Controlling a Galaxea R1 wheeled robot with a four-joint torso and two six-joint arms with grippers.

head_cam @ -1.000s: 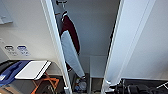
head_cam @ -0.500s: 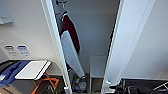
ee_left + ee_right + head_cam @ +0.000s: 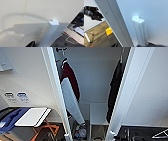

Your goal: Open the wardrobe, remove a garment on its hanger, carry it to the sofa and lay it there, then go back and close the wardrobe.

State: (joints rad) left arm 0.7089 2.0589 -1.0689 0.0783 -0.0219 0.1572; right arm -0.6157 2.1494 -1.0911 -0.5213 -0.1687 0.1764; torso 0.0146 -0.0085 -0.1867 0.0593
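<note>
From my head camera I am looking into the wardrobe [image 3: 97,84], and both of its tall white doors stand swung open toward me. The left door [image 3: 56,94] cuts across the middle of the view as a narrow white edge; the right door [image 3: 125,97] does the same on the other side. Between them is the pale interior.

The black garment [image 3: 114,90] hangs at the right side of the opening, long and slim, partly hidden behind the right door's edge. Its hanger [image 3: 121,58] is barely visible above it — just a thin pale line at the top. At the left side hangs a maroon garment with a white panel [image 3: 71,89], close behind the left door.

Outside the wardrobe, lower left, a white board [image 3: 32,117] rests on an orange folding stand [image 3: 48,130], with something blue [image 3: 11,119] just beside it.

My left wrist camera shows a small white vertical handle [image 3: 48,33] on a door face, very near the lens, with a dark piece of the left gripper [image 3: 31,44] at its base. My right wrist camera shows the matching handle [image 3: 140,31] on the other door, with the right gripper [image 3: 149,44] dark at its foot. For both claws I cannot tell whether the fingers are spread or pressed together — too little of them shows.
</note>
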